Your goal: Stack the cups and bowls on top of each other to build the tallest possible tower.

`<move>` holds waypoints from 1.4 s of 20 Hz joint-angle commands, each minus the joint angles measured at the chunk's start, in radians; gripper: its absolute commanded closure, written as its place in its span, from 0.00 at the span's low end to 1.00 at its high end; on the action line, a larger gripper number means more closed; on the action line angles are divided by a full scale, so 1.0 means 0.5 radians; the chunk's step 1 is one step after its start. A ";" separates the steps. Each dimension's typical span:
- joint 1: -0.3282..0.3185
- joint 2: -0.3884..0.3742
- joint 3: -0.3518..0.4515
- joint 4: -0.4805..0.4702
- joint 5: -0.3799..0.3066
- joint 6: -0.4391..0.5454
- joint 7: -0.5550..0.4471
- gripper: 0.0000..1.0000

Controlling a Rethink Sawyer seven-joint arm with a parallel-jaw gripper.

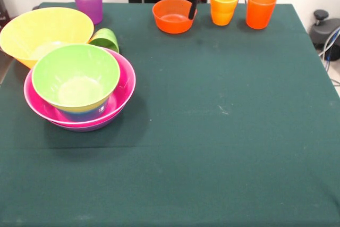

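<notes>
Gripper at the far edge, tower low at the left.

The gripper hung just at the rim of the orange bowl; whether it was open or closed I could not tell. Probably this bowl was the next piece. The tower stood at the left: the light green bowl nested in the pink bowl, wide rims below so the pile was steady. The yellow bowl, purple cup, light green cup, yellow-orange cup and orange cup waited unstacked.
</notes>
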 commanded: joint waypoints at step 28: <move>0.196 -0.110 0.444 0.362 0.107 -0.234 0.483 0.00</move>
